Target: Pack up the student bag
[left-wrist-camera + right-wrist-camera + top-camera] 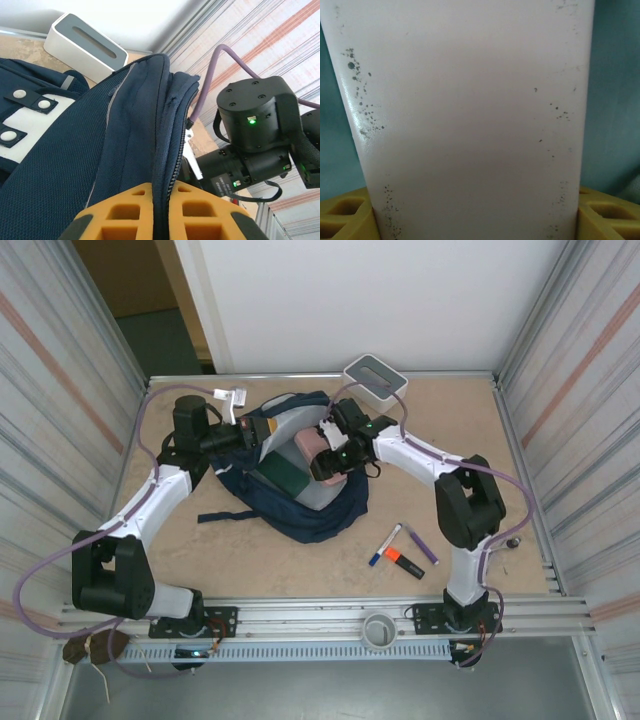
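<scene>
At the middle of the light wooden table [250,550] lies the student bag [310,520], a large navy blue fabric backpack with white patches. Its main compartment is unzipped and gaping toward the far side.

Contents: light grey lining [322,495] is exposed. A flat dark green rectangular item [285,478] rests inside against the lining.

Left gripper [262,432]: in the left wrist view its yellow fingers [125,210] are closed tight on the bag's zipper edge [165,165]. The fabric rises straight out from between them.

Right gripper [325,455]: it sits over the bag mouth. In the right wrist view its jaws are clamped on a pale pink flat rectangular block [465,110], which spans the gap from finger to finger. I see teal-green on either side of it.

Beyond the bag, a white-grey rectangular box [373,378] with a recessed top stands at the far edge. I cannot tell its contents.

Near the right arm's base lie a white marker with a blue cap [385,545], an orange highlighter [403,562] and a purple pen [422,548], close together on bare wood.
</scene>
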Tool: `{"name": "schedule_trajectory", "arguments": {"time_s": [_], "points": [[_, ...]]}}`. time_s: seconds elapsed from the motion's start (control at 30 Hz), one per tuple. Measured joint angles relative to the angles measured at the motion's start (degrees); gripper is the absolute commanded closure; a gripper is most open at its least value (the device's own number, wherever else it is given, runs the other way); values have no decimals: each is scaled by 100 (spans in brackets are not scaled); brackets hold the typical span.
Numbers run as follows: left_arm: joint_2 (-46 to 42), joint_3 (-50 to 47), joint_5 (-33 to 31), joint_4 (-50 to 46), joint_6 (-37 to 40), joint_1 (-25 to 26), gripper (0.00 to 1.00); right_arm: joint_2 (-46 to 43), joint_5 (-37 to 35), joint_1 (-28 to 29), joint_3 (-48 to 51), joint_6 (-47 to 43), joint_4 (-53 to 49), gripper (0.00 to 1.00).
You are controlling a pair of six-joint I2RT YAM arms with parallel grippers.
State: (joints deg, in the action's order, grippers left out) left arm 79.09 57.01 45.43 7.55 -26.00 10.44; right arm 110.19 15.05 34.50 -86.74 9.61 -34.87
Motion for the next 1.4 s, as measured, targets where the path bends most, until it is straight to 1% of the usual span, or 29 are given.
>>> {"name": "schedule_trajectory", "arguments": {"time_s": [0.17, 0.23, 0.33, 0.43, 0.6, 0.67, 0.73, 0.9, 0.97, 1.17, 1.4], "points": [[0, 0, 2, -2, -24, 0, 100, 42, -13, 0, 11, 302, 356, 14], [0, 0, 2, -4, -26, 0, 100, 33, -20, 0, 105, 396, 610, 13], [0, 0, 2, -4, -37, 0, 100, -55, -26, 0, 472, 514, 837, 14], [0, 0, 2, -4, -39, 0, 100, -380, -59, 9, 1054, 632, 1012, 16], [0, 0, 2, -4, -39, 0, 100, -1458, -278, 160, 2094, 852, 1283, 19], [0, 0, 2, -7, -39, 0, 100, -1740, -378, 295, 2308, 946, 1364, 21], [0, 0, 0, -7, -39, 0, 100, -1843, -463, 455, 2439, 1005, 1436, 24], [0, 0, 0, -9, -39, 0, 100, -1574, -485, 688, 2516, 1178, 1641, 40], [0, 0, 0, -9, -39, 0, 100, -1368, -476, 737, 2516, 1255, 1733, 43], [0, 0, 0, -9, -39, 2, 100, -857, -568, 754, 2428, 1386, 1899, 47], [0, 0, 0, -9, -37, 7, 100, -686, -761, 754, 2081, 1397, 2131, 47]]}}
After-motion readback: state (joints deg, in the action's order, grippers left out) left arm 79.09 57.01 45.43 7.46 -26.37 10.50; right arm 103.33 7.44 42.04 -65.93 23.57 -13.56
